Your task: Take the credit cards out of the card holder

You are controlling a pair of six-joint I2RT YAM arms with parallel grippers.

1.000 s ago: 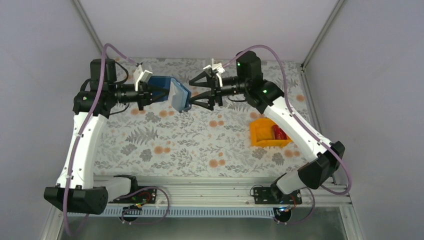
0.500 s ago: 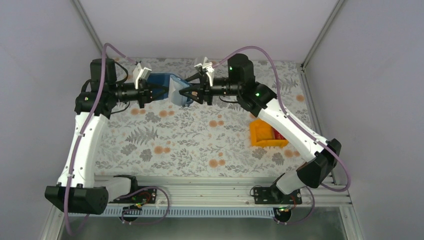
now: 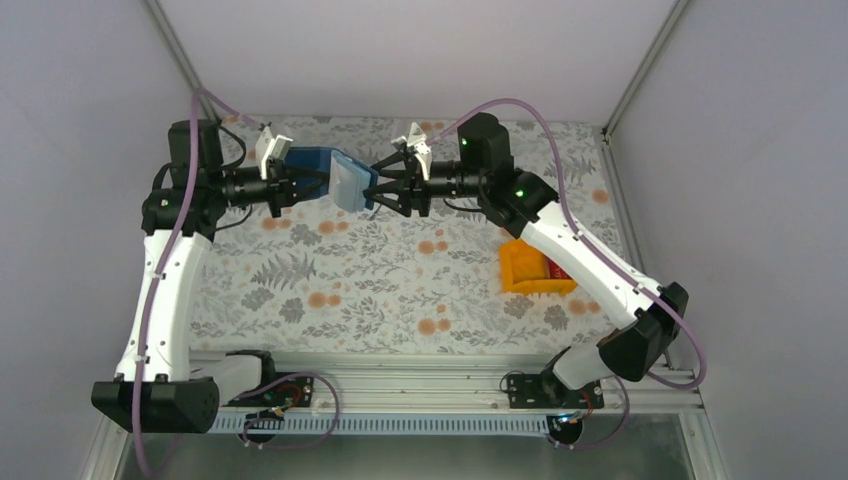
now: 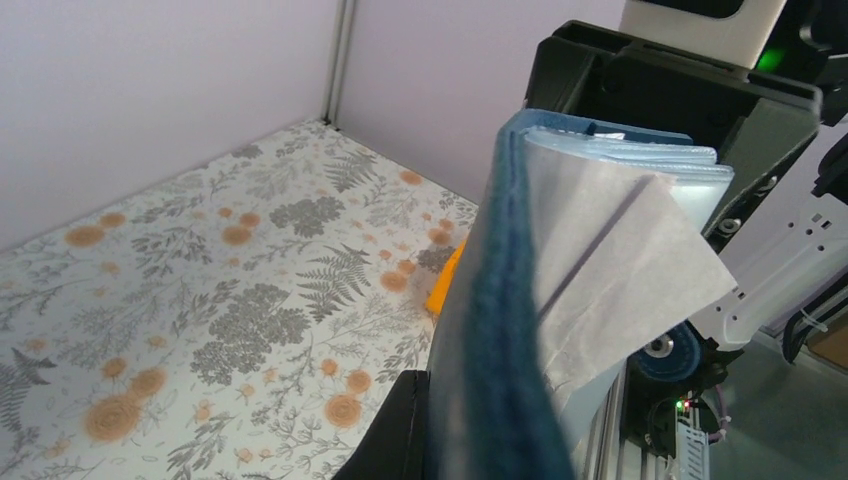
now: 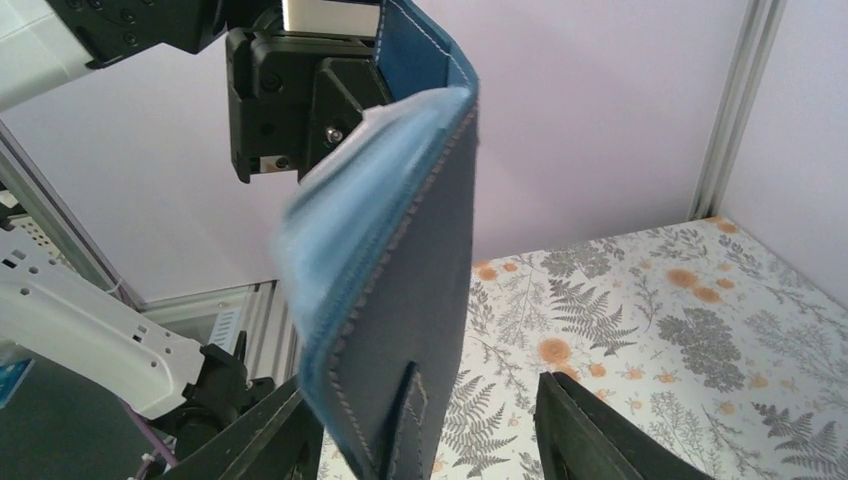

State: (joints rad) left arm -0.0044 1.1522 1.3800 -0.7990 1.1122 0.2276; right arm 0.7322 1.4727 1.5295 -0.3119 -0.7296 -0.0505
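Floral tablecloth point(image 3: 400, 290), plain lilac walls, aluminium frame posts at the corners. The card holder point(image 3: 345, 183) is up in the air over the far part of the table. It hangs half-open, navy side toward my right arm and pale pocket side folded inward. The left gripper point(image 3: 298, 183) is clamped tight on its far end and holds it out level.

The right gripper point(image 3: 383, 188) is at the holder's free edge with its jaws about half-spread. In the right wrist view its fingers point(image 5: 585, 440) stand either side of the navy cover. I can't confirm contact on either side.

I see no card poking out of the pockets. The left wrist view shows only clear sleeves and a pale flap, so I can't tell how many credit cards are left inside.

The orange bin point(image 3: 515, 272) sits well apart on the right, with something red point(image 3: 558, 265) in it, probably a card already out.

My read is that this is mid-task, at the reach-in for another card. The next move needs the right jaws on a card edge, not the cover, and then a straight pull along the pocket. The risk is pinching the whole flap.
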